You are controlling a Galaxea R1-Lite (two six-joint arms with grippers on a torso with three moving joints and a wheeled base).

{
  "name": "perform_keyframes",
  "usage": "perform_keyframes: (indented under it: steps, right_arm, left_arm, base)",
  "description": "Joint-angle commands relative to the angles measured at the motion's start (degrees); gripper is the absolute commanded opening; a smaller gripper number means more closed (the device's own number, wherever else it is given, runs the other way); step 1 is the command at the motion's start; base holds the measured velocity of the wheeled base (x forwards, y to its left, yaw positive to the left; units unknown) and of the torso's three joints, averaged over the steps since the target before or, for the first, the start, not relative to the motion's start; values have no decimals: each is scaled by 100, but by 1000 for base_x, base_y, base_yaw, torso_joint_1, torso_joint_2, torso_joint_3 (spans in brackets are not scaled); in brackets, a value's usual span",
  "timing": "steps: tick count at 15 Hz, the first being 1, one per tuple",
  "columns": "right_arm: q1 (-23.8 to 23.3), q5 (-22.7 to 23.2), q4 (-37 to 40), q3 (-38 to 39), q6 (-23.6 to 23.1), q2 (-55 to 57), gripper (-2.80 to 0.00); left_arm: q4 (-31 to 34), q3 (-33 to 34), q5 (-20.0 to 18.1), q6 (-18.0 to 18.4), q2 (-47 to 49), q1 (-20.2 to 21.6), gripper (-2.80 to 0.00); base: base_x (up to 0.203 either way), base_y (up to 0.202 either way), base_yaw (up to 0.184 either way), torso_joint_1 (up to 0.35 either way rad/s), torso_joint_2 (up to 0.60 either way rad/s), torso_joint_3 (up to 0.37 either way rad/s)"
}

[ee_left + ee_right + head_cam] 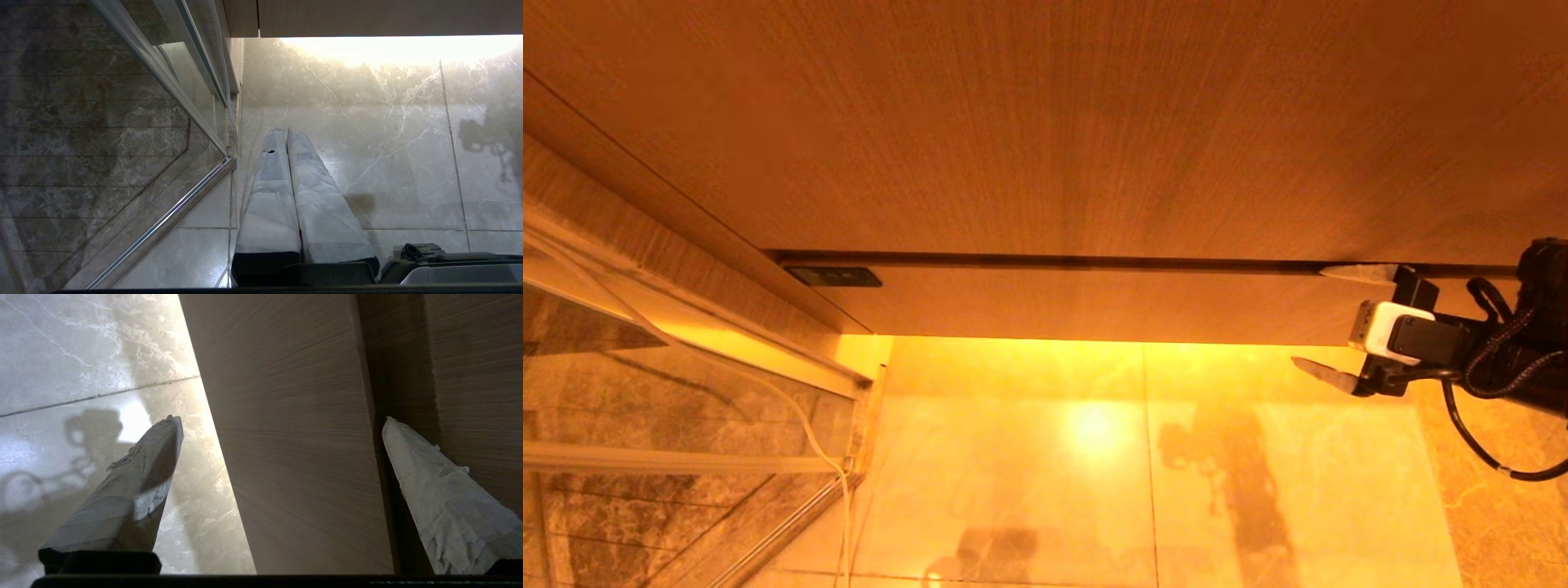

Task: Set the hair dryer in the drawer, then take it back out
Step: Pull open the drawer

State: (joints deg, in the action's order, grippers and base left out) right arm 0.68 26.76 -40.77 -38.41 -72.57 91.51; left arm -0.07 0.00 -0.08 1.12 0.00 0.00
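The drawer (1094,302) is a shallow wood-grain front, pushed in, with a small dark label (833,277) at its left corner. My right gripper (1313,318) is open at the drawer's right end and straddles the front. One fingertip sits at the dark gap along the top edge and the other hangs below the bottom edge. In the right wrist view the drawer (294,437) fills the space between the spread fingers of the right gripper (282,419). The hair dryer is out of view. My left gripper (284,131) is shut, parked low over the floor.
A taller wood panel (1045,122) rises above the drawer. A glass shower screen with a metal frame (686,457) stands at the left, and a thin white cable (825,457) runs down beside it. Glossy marble floor (1094,457) lies below the drawer.
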Motion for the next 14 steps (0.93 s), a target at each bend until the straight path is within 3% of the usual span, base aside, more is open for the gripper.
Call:
perform_keyframes:
  steps: [1,14]
  right_arm:
    - [2,22,-110,41,4,-48,0]
    - [21,5,-503,10,-36,367,0]
  left_arm:
    - [-1,9,0,2,0,0,-280]
    - [-1,9,0,2,0,0,-280]
  base:
    - [0,0,0,0,0,0]
    - [0,0,0,0,0,0]
